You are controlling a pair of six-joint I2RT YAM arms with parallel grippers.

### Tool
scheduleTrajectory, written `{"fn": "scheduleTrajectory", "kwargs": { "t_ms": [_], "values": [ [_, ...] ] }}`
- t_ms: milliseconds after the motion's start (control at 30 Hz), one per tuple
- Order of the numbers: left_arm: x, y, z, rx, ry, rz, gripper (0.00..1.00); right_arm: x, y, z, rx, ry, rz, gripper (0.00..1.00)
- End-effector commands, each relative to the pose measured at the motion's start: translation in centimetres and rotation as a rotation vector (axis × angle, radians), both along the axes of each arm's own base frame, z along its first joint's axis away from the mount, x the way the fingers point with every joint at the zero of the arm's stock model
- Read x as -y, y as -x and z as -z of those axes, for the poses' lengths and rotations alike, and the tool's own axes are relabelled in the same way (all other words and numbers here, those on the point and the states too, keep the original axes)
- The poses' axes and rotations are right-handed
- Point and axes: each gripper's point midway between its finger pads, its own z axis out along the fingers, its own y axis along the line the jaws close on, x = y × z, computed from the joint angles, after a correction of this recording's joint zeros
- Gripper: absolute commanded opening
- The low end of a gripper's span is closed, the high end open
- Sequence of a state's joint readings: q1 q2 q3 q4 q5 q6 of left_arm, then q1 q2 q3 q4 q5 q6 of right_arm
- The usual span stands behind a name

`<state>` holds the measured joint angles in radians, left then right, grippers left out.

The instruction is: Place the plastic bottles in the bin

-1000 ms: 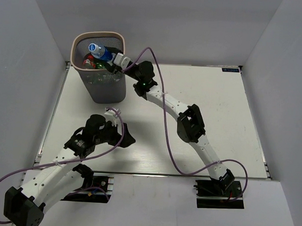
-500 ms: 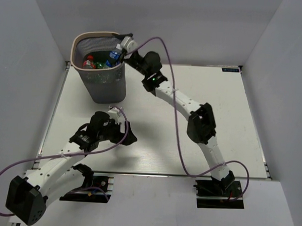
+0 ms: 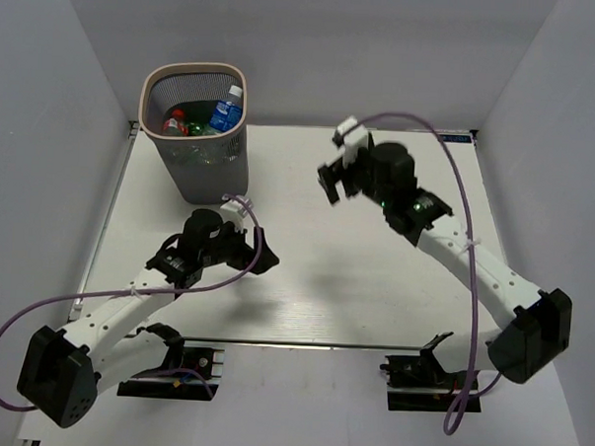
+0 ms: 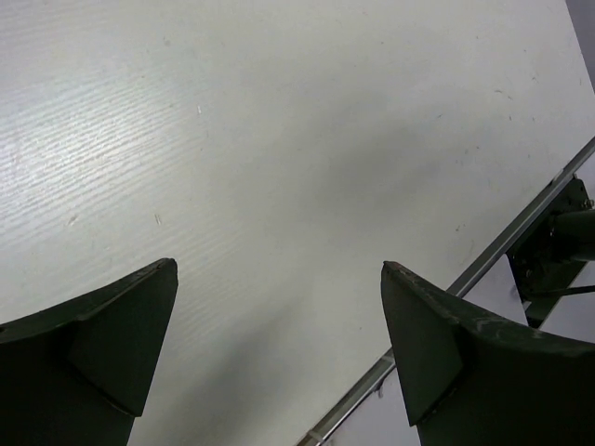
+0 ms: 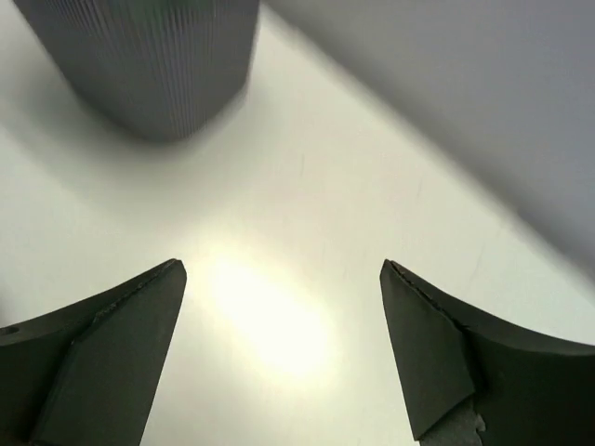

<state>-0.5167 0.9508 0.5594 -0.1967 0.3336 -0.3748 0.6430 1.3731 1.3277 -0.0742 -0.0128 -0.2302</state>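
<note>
The bin (image 3: 145, 90), dark grey and ribbed with a pale rim, stands at the table's far left corner. Plastic bottles lie inside it: one with a blue label (image 3: 223, 115), one with red (image 3: 173, 123), and a green one (image 3: 197, 131). Its ribbed wall (image 5: 158, 65) fills the upper left of the right wrist view. My right gripper (image 3: 331, 182) (image 5: 284, 269) hangs open and empty above the table, right of the bin. In front of the bin, my left gripper (image 3: 259, 262) (image 4: 279, 269) is low over the bare table, open with nothing between its fingers.
White walls close the table on the left, back and right. The table's metal front edge (image 4: 483, 269) and an arm's base mount (image 4: 558, 251) show in the left wrist view. Purple cables trail from both arms (image 3: 448, 160).
My right gripper opened over the bin, and the blue-labelled bottle now lies inside. The right arm then swung back and right, away from the bin. The left arm crept slightly forward.
</note>
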Motion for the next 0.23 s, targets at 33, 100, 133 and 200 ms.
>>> {"fn": "scheduleTrajectory", "kwargs": {
  "t_ms": [33,100,133,200],
  "values": [
    [1.7,-2.2,-3.6,0.114,0.027,0.044,1.00,6.2,3.7,10.1,-0.223,0.182,0.189,0.90],
    [1.9,-2.8,-4.5,0.141,0.033,0.048,1.00,7.5,4.3,10.9,-0.220,0.189,0.223,0.90],
    [2.0,-3.0,-4.4,0.139,0.032,0.048,1.00,7.9,4.8,11.8,-0.228,0.203,0.228,0.90],
    [2.2,-3.3,-5.0,0.149,0.037,0.048,1.00,8.5,5.3,11.7,-0.206,0.186,0.228,0.90]
  ]
}}
